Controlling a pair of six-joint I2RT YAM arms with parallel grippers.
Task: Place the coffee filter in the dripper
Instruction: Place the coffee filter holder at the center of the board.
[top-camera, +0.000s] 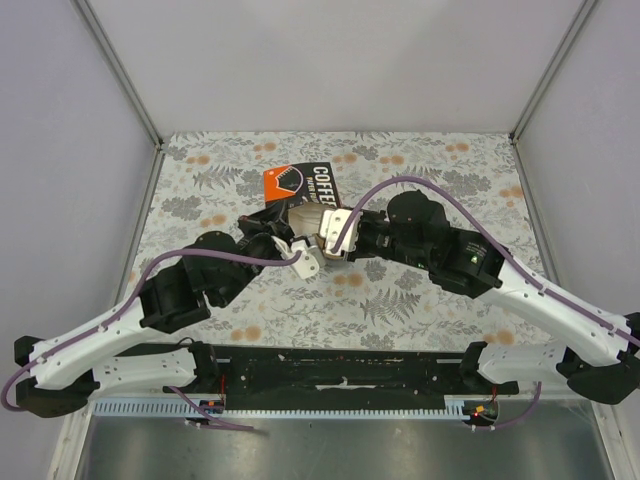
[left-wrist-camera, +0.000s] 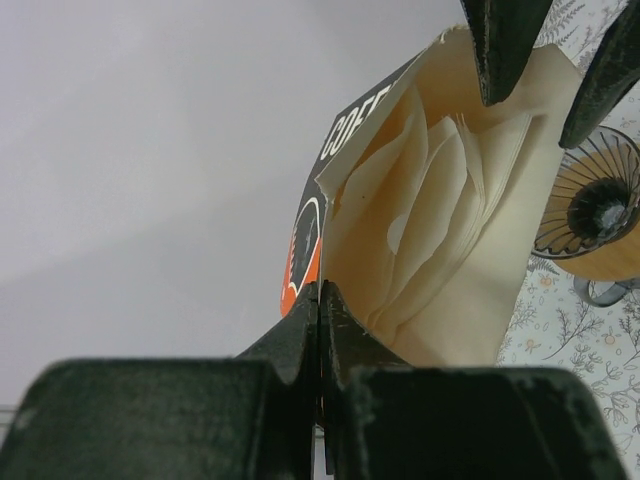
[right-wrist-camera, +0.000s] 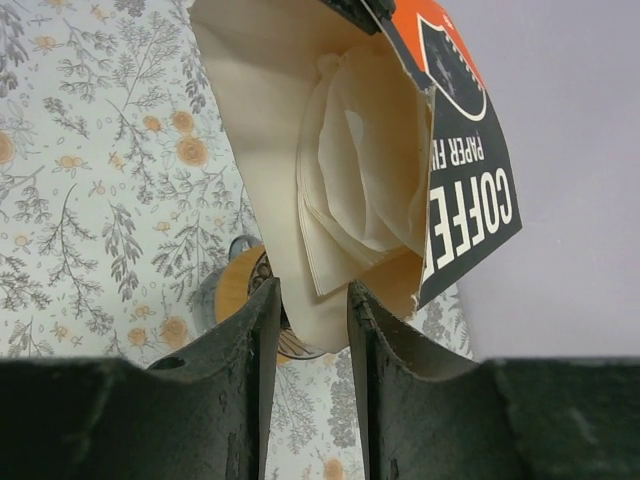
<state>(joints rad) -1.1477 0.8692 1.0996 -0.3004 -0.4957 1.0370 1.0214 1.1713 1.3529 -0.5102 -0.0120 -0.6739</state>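
The orange, white and black COFFEE carton (top-camera: 305, 185) is held off the table with its open mouth towards the right wrist camera. A stack of white paper coffee filters (right-wrist-camera: 365, 170) sits inside it and also shows in the left wrist view (left-wrist-camera: 430, 200). My left gripper (left-wrist-camera: 321, 290) is shut on the carton's side wall (left-wrist-camera: 305, 250). My right gripper (right-wrist-camera: 310, 300) is closing, the carton's lower edge between its fingers. The dark wire dripper (left-wrist-camera: 590, 205) stands on a tan ring (right-wrist-camera: 235, 285) on the table below. The arms hide it in the top view.
The table has a floral cloth (top-camera: 420, 300). Grey walls close in the back and sides. Both arms meet at the table's middle (top-camera: 320, 235), the right gripper's fingers (left-wrist-camera: 498, 50) reaching into the carton's mouth from the side.
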